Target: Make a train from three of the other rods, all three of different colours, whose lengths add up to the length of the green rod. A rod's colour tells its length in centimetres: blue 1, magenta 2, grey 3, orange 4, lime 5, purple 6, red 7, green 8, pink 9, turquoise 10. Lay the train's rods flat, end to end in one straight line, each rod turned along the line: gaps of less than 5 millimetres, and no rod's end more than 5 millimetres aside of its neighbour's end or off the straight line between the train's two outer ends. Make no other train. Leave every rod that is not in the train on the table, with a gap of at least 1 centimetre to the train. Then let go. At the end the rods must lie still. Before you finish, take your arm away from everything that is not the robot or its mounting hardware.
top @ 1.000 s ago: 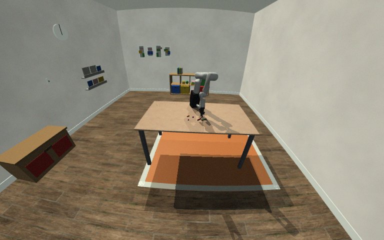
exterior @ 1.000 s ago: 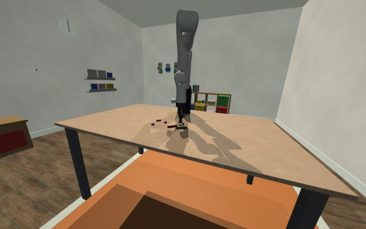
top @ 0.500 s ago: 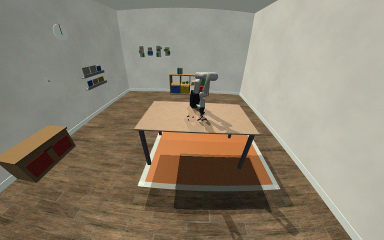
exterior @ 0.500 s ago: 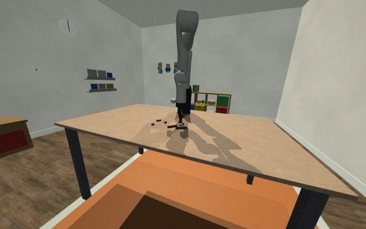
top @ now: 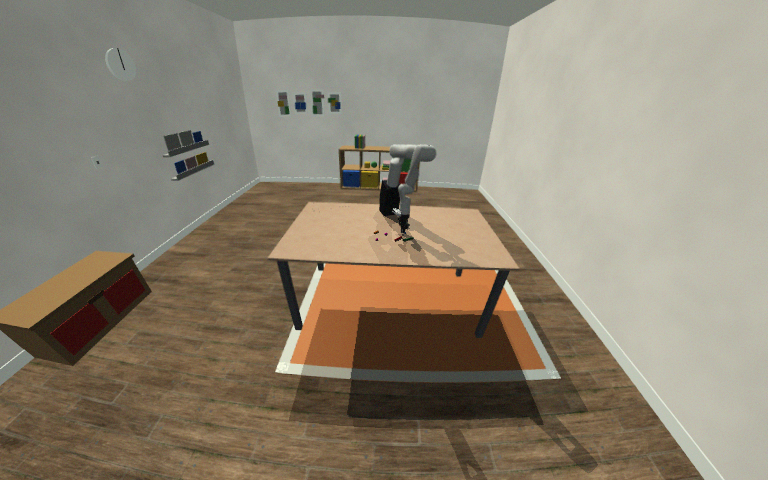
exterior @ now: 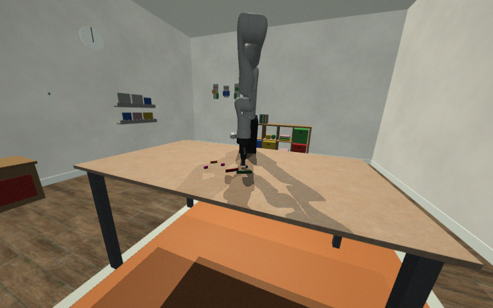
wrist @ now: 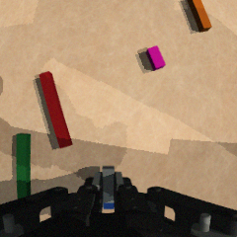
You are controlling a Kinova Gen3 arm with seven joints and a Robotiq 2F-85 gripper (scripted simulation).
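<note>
Gripper [wrist: 109, 195] at bottom centre, dark housing spanning the lower edge. Its fingers are closed on a grey rod, only a sliver of the blue rod showing past its near end. Bench [wrist: 148, 128] below, tan, crossed by shadow bands. Red rod [wrist: 55, 109] lies flat at left, tilted. Green rod [wrist: 23, 165] flat at far left, near the red rod's lower end, apart from it. Magenta rod [wrist: 156, 56] upper right of centre, alone. Orange rod [wrist: 201, 14] at top right, cut by the frame edge.
</note>
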